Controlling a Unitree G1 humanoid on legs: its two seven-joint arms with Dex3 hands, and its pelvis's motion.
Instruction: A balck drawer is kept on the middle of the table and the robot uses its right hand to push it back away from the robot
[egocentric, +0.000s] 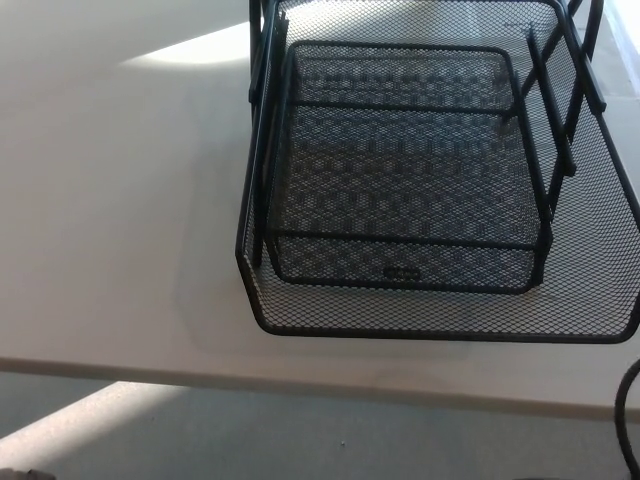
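From my feed I see the black drawer (405, 190), a wire-mesh tray unit, sitting on the white table (110, 210), right of centre in the picture and near the table's front edge. It has a wide upper tray (600, 250) whose rounded front rim runs close to the near edge of the table, and a smaller-looking tray (400, 150) set below it, with thin black uprights at the left and right sides. The lower tray's front wall carries a small label plate (402, 272), too small for me to read. The unit's far end runs out of the top of the picture and its right side is cut by the right edge, so I cannot tell how far back it reaches.

A patch of sunlight (200, 48) falls on the table at the far left of the unit, and another lies on the grey floor (300, 440) below the table's near edge, at the lower left.

Neither robot hand shows in my view, so I cannot say whether either is spread or pressed together. The only other thing I see is a thin dark curved shape (626, 420) at the lower right corner, beside the table's near edge; it looks like a cable or part of the rig, but I cannot tell which. Nothing is touching the drawer.
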